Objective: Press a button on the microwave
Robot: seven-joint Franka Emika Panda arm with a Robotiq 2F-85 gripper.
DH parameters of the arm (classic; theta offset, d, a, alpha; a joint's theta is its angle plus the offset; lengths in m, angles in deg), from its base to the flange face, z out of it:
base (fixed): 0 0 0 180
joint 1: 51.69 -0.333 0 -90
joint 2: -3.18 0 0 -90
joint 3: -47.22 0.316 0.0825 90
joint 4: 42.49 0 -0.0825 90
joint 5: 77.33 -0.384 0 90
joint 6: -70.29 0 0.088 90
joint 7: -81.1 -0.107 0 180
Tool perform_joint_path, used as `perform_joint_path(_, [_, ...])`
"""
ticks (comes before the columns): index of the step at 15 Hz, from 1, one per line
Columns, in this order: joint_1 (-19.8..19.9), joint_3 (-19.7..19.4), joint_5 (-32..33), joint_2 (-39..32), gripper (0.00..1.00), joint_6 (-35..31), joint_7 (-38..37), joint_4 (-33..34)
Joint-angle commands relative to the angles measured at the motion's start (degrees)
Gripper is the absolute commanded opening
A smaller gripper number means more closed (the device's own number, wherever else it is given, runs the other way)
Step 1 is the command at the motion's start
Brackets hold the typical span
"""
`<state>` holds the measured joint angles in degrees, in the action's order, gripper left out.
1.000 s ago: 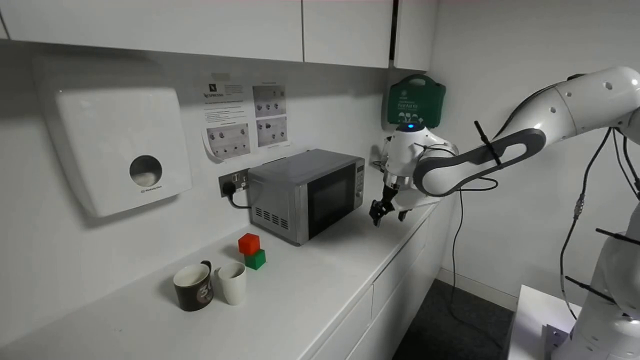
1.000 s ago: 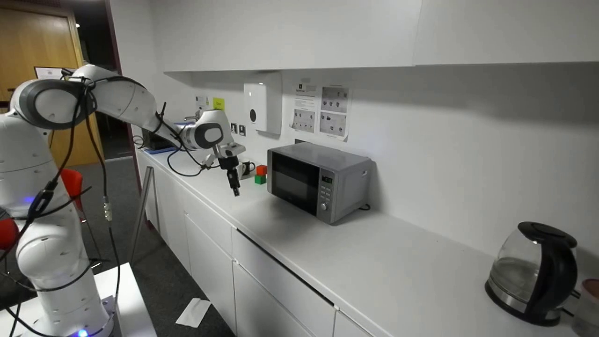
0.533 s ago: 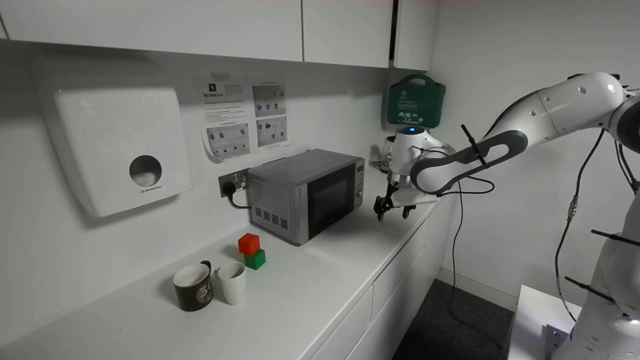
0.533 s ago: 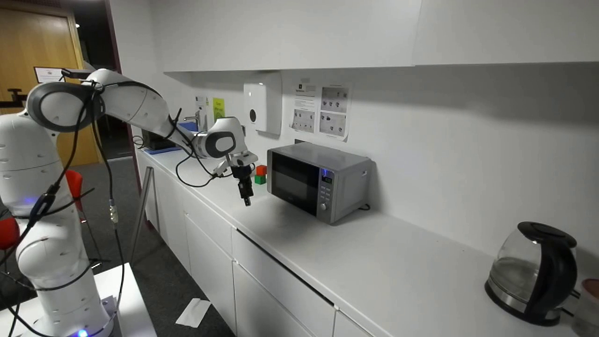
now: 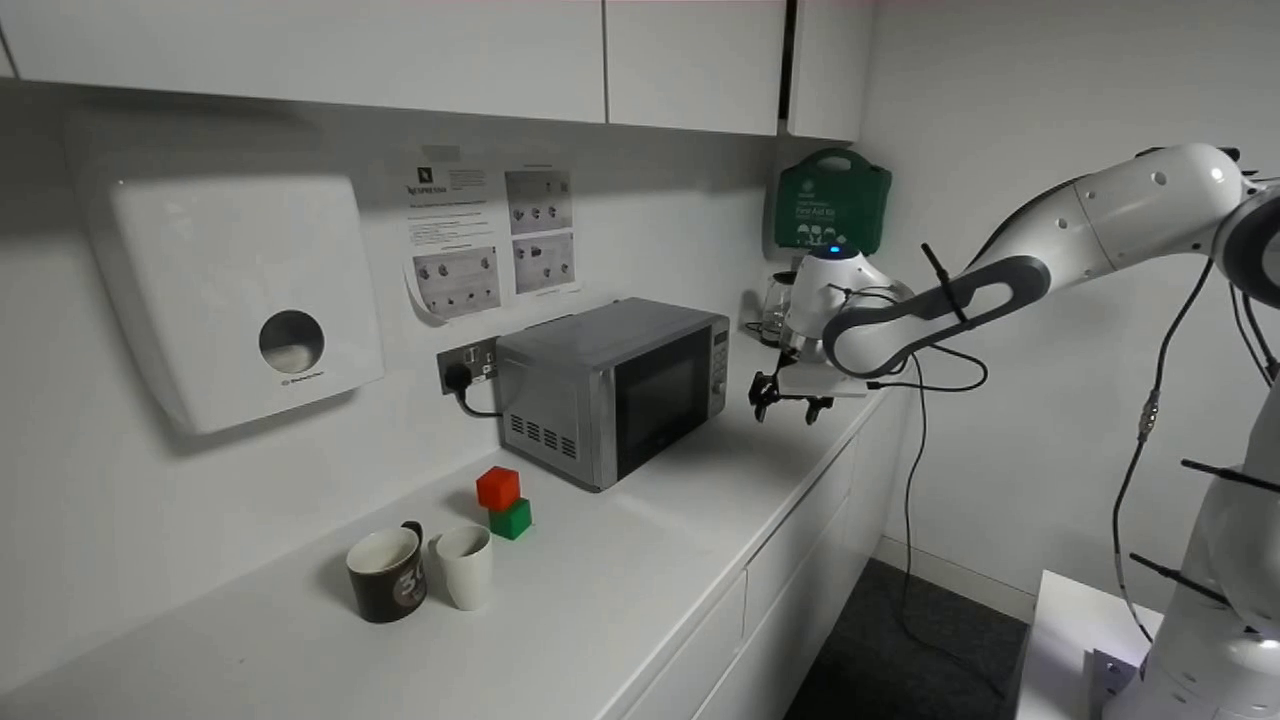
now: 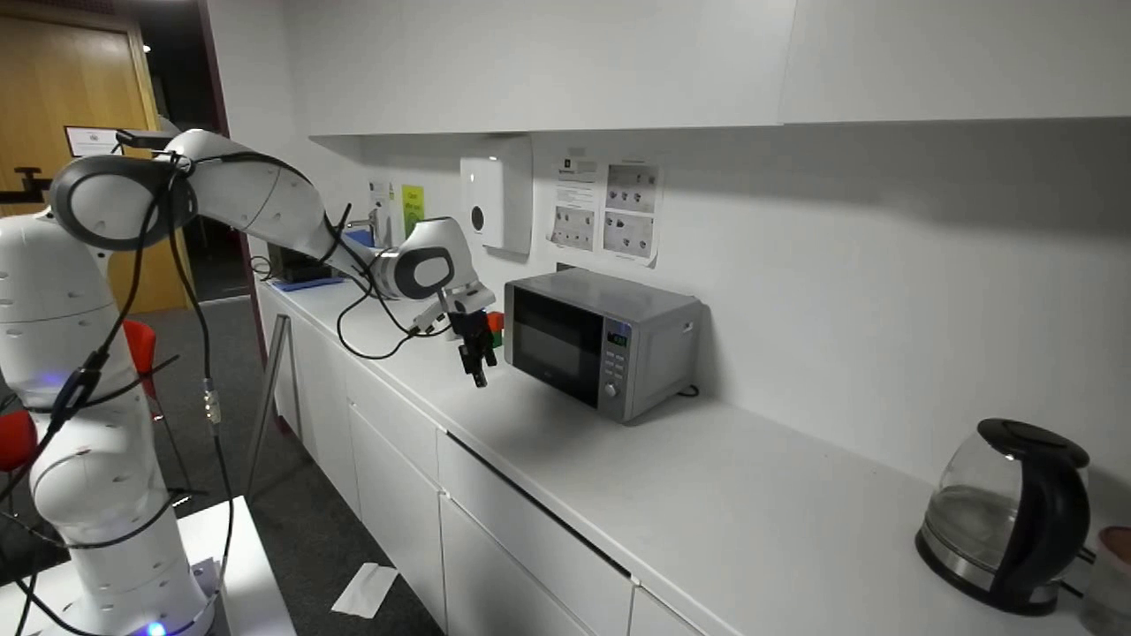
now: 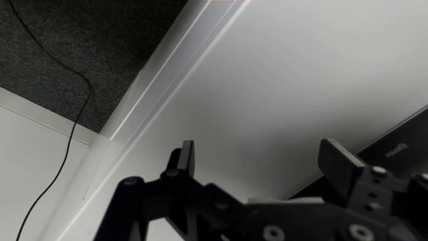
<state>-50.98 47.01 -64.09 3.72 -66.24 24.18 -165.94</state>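
Observation:
The silver-grey microwave stands on the white counter in both exterior views (image 5: 610,385) (image 6: 601,344). Its dark glass door is shut. Its control strip (image 6: 614,362), with a lit display, several buttons and a knob, is at the right of its front. My gripper (image 5: 787,415) is open and empty, pointing down in front of the door, above the counter and apart from the microwave; it also shows in an exterior view (image 6: 485,373). In the wrist view the gripper's (image 7: 262,157) fingers are wide apart over bare counter. Part of the microwave's dark front (image 7: 398,150) shows behind the right finger; the buttons are out of that view.
A red block (image 5: 498,487) on a green block (image 5: 511,518), a dark mug (image 5: 386,575) and a white mug (image 5: 465,570) stand beside the microwave. A glass kettle (image 6: 981,512) stands at the counter's other end. The counter's front edge (image 7: 160,103) runs beside the gripper.
My gripper has moved along the counter towards the microwave's control side, then risen slightly and tilted. It stays open. The microwave and other objects have not moved.

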Motion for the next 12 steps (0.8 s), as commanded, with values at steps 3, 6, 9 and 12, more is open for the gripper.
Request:
perform_joint_path(3, [1.3, -1.5, 3.5, -0.4, 1.0, -0.2, -7.5, 2.7])
perform_joint_path(6, [1.0, -1.4, -0.1, 0.1, 1.0, 0.1, -4.4, 1.8])
perform_joint_path(9, [0.8, -1.3, -2.5, 0.2, 1.0, 0.1, -3.5, 2.0])
perform_joint_path(12, [0.8, -1.3, -2.6, 0.2, 1.0, 0.1, -3.5, 2.0])
